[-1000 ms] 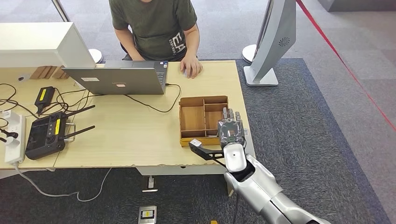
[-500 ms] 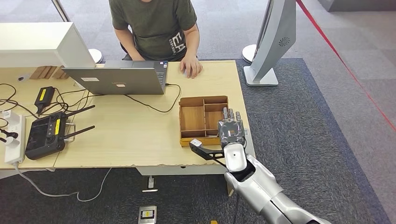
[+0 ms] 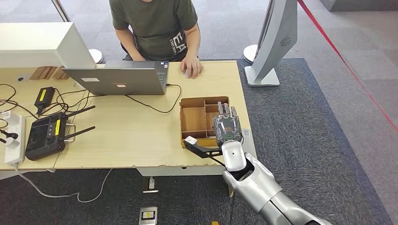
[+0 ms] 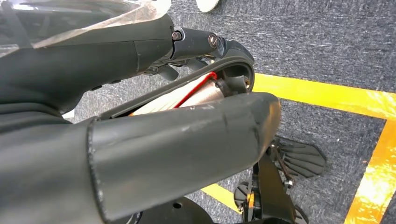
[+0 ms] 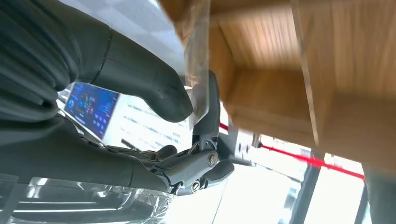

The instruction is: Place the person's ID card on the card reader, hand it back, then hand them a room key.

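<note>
One right hand, fingers pinching clear flat card over compartmented wooden tray.

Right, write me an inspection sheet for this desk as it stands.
Surface: light wooden table, in use.
Job's things: open wooden compartment tray at the table's right end; thin clear card in the right hand's fingers; card reader not identified.
Clutter: grey laptop, black antenna controller, black yellow-labelled charger.
Hands: right hand over the tray, card held between thumb and fingers; left hand hangs above the floor, state unclear.
Cables: black laptop cable; white power strip with tangled leads.
Surroundings: seated person in green T-shirt, one hand on the table; red barrier strap.
</note>
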You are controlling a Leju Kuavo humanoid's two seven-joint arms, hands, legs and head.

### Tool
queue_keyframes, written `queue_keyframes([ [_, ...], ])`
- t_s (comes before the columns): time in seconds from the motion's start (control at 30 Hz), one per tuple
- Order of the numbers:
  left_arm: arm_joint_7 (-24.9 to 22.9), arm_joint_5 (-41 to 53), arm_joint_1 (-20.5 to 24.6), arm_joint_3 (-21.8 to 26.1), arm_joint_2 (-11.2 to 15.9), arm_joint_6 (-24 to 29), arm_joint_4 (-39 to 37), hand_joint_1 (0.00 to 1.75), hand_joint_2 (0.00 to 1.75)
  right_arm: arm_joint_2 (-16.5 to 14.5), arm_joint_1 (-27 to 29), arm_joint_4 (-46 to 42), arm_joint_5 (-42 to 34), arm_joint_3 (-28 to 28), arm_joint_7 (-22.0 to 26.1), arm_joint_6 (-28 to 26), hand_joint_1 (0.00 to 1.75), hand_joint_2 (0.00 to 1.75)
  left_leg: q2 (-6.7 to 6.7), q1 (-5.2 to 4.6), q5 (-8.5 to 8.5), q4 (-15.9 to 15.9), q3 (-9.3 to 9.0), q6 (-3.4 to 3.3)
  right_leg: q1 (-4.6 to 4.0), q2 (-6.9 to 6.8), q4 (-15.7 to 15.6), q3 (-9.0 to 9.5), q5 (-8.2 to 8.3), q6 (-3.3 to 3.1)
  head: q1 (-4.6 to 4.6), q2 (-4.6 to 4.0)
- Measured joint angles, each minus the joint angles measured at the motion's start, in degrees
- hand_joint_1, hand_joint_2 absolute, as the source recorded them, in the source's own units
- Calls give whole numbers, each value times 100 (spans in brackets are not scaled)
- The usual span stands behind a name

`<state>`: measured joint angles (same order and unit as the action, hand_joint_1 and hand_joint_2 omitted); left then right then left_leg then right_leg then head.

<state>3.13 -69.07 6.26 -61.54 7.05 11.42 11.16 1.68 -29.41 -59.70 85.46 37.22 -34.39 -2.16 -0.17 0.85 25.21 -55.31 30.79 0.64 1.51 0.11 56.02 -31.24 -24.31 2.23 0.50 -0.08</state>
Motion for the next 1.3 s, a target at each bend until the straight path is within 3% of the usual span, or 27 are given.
queue_keyframes([
  [0.67,-15,-1,-1,19,-82,89,1,0,0,-92,-398,-111,8,220,214,-635,175,175,-1,0,0,0,1,0,0,0,-1,0,0,0,0,-1],
  [0.73,-31,0,-1,32,-92,95,1,0,0,-115,-428,-84,-406,227,363,-724,175,175,0,0,0,0,1,0,0,0,0,0,0,0,0,-1],
  [0.9,-90,21,0,39,-98,67,1,0,0,-304,-694,48,-2553,131,858,-894,175,175,1,0,-2,0,1,1,0,1,1,-2,1,-1,0,-1],
  [1.17,-96,104,-3,39,-98,34,1,0,0,-430,-1010,227,-3387,100,878,-1163,175,175,0,-1,-2,0,4,2,1,0,1,-3,1,-1,0,0],
  [1.3,-106,263,-2,38,-98,-31,1,0,0,-411,-1355,308,-3535,114,546,-1155,175,175,1,-1,-2,-1,4,2,1,1,0,-5,1,-1,0,0],
])
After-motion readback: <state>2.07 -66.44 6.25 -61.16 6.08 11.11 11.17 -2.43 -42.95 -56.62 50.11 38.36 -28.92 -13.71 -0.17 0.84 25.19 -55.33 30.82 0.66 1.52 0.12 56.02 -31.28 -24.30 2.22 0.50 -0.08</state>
